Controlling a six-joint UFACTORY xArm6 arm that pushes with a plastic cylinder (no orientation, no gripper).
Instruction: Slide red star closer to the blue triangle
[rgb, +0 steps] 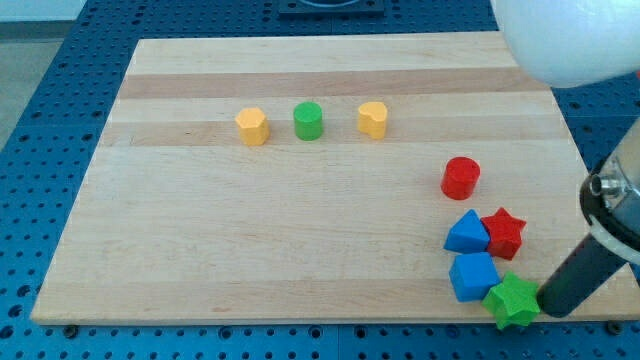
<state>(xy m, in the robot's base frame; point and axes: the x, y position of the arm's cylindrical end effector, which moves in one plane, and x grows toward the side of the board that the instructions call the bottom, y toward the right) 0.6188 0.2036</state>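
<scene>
The red star (503, 232) lies near the view's bottom right on the wooden board (300, 250). It touches the right side of the blue triangle (466, 233). My tip (549, 306) is at the lower end of the dark rod, below and to the right of the red star. It sits right beside the green star (514, 300), touching or almost touching its right side.
A blue cube (472, 275) lies just below the blue triangle, next to the green star. A red cylinder (461, 177) stands above the triangle. Near the view's top are a yellow hexagon (252, 126), a green cylinder (308, 121) and a yellow heart (373, 119).
</scene>
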